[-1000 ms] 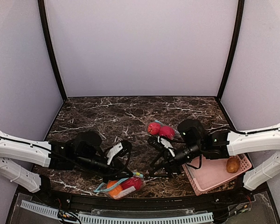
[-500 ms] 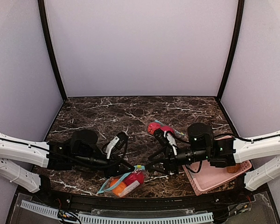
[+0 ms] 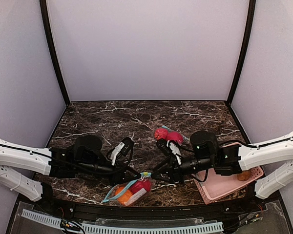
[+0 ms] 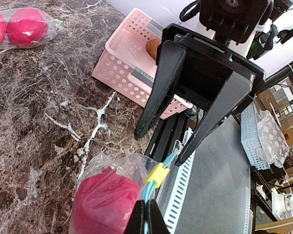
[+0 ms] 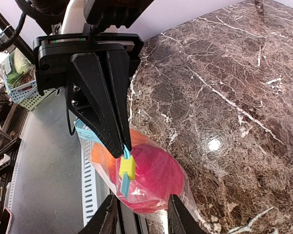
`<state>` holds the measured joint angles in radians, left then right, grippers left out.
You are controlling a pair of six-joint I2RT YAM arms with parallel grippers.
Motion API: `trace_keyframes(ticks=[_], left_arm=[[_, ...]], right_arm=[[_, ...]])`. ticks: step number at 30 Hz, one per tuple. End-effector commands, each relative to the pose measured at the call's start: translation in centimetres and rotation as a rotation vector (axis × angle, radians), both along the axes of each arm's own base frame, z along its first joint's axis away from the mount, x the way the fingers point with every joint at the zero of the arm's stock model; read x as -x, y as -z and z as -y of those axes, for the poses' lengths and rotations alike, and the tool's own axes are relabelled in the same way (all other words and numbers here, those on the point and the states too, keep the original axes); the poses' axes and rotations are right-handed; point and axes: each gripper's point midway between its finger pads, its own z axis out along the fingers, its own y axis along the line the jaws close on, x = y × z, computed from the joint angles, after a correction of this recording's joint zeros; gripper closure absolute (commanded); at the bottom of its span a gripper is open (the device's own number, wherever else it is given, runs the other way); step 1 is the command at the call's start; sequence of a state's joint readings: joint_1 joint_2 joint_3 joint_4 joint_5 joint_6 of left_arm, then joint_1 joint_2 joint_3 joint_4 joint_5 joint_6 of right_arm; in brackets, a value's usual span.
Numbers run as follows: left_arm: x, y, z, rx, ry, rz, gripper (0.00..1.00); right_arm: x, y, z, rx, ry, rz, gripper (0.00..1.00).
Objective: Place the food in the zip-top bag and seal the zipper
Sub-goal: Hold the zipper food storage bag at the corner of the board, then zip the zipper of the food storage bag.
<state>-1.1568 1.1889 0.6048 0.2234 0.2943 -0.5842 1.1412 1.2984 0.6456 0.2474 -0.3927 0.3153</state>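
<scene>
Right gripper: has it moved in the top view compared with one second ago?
Yes. The right gripper has shifted left, farther from the pink basket and closer to the yellow slider of the zip-top bag.

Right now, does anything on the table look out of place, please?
Two red fruits sit in a separate clear wrapper mid-table, apart from the zip-top bag pinched by the left fingers at the near edge. They look stranded outside it.

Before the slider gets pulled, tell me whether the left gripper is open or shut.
Shut: the left gripper pinches the teal zipper strip of the zip-top bag beside the yellow slider, fingers touching.
</scene>
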Motion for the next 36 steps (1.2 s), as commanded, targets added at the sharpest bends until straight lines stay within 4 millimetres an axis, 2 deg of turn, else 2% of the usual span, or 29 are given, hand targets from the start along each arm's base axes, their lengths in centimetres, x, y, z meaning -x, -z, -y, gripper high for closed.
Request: trace_keyframes(ticks=[1, 6, 13, 17, 20, 22, 24, 26, 28, 33, 36], left_arm=[[0.1, -0.6, -0.1, 0.021, -0.003, 0.01, 0.99], [0.1, -0.6, 0.0, 0.025, 0.0, 0.01, 0.99], [0.2, -0.4, 0.0, 0.02, 0.005, 0.005, 0.99], [0.4, -0.4, 0.1, 0.02, 0.017, 0.005, 0.99], [0.8, -0.3, 0.5, 0.015, 0.058, 0.007, 0.99], [1.0, -0.2, 0.7, 0.003, 0.084, 0.013, 0.93], [1.1, -0.4, 0.9, 0.001, 0.099, 0.023, 0.74], [1.0, -0.8, 1.2, 0.004, 0.106, 0.037, 0.62], [0.8, -0.8, 1.4, -0.004, 0.106, 0.047, 0.58], [0.5, -0.7, 2.0, -0.013, 0.115, 0.048, 0.61], [0.5, -0.7, 2.1, -0.017, 0.12, 0.051, 0.72]], right_arm=[[0.4, -1.6, -1.2, -0.049, -0.04, 0.016, 0.67], [0.2, -1.7, -1.7, -0.05, -0.042, 0.024, 0.7], [0.1, -1.4, -2.0, -0.044, -0.048, 0.021, 0.91], [0.2, -1.3, -2.1, -0.043, -0.052, 0.015, 1.0], [0.3, -1.5, -2.0, -0.053, -0.058, 0.017, 1.0], [0.5, -1.6, -2.0, -0.057, -0.067, 0.017, 1.0], [0.8, -1.6, -2.0, -0.058, -0.085, 0.01, 1.0], [1.1, -1.5, -2.0, -0.052, -0.102, -0.002, 1.0], [1.4, -1.3, -2.1, -0.046, -0.117, -0.016, 1.0], [1.7, -1.0, -2.2, -0.038, -0.135, -0.035, 1.0], [1.6, -1.0, -2.3, -0.037, -0.137, -0.037, 1.0]])
